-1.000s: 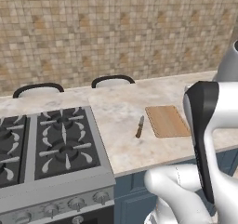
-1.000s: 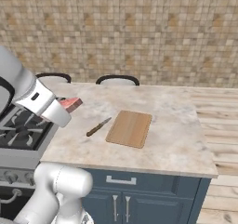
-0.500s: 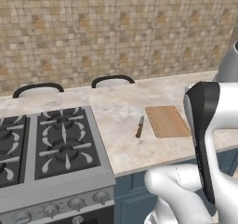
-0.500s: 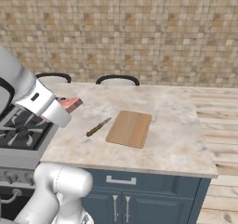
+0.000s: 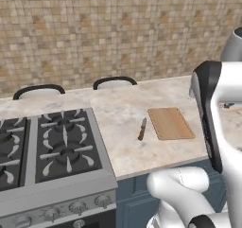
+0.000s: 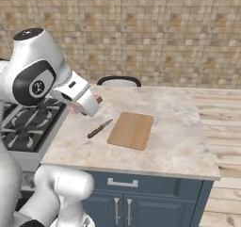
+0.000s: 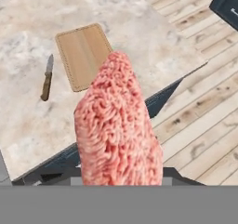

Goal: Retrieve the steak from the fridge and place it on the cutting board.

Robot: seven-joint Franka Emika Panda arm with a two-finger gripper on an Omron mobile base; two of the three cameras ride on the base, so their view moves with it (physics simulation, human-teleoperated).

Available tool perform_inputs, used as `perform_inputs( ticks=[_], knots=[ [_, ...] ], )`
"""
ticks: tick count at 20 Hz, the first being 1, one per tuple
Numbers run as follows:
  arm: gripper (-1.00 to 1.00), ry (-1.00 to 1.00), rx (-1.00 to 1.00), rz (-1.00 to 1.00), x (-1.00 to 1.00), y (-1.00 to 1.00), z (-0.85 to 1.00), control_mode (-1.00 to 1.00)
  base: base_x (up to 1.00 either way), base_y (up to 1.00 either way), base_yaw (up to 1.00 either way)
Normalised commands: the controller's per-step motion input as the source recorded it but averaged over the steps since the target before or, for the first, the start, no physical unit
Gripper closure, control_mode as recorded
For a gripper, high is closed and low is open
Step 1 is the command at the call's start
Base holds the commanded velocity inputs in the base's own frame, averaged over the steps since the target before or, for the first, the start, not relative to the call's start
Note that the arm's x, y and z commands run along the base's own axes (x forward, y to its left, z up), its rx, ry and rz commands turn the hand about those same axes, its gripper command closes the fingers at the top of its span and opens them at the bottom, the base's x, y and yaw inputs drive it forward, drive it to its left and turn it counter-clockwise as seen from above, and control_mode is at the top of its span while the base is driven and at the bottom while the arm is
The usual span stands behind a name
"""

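Observation:
My gripper (image 6: 87, 106) is shut on the steak (image 7: 117, 130), a pinkish-red slab that stands upright in the middle of the hand view. From the right base view, pink bits of the steak (image 6: 98, 99) peek out beside the white hand, above the counter's left part. The cutting board (image 6: 131, 130) lies flat and bare on the marble counter, a short way to the right of the hand; it also appears as the cutting board (image 5: 170, 123) and the cutting board (image 7: 83, 55). The fridge is out of view.
A dark-handled knife (image 6: 99, 128) lies just left of the board, between it and my hand. A gas stove (image 5: 47, 146) takes up the counter's left end. Two dark chair backs (image 6: 118, 80) rise behind the counter. Wooden floor (image 7: 204, 102) lies beyond the counter's right edge.
The arm has swung slightly to the right, carrying the steak a little closer to the board. Board and knife have not moved.

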Motion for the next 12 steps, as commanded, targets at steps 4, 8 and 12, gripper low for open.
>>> perform_inputs(
  ticks=[4, 8, 12],
  knots=[
    [1.0, 0.06, 0.12, 0.07, 1.0, -0.31, -0.49, -1.0, 0.0, 0.0, 0.0],
    [1.0, 0.06, 0.12, 0.04, 1.0, -0.14, -0.92, -1.0, 0.0, 0.0, 0.0],
    [1.0, 0.09, 0.02, 0.0, 1.0, -0.01, -0.97, -1.0, 0.0, 0.0, 0.0]
  ],
)
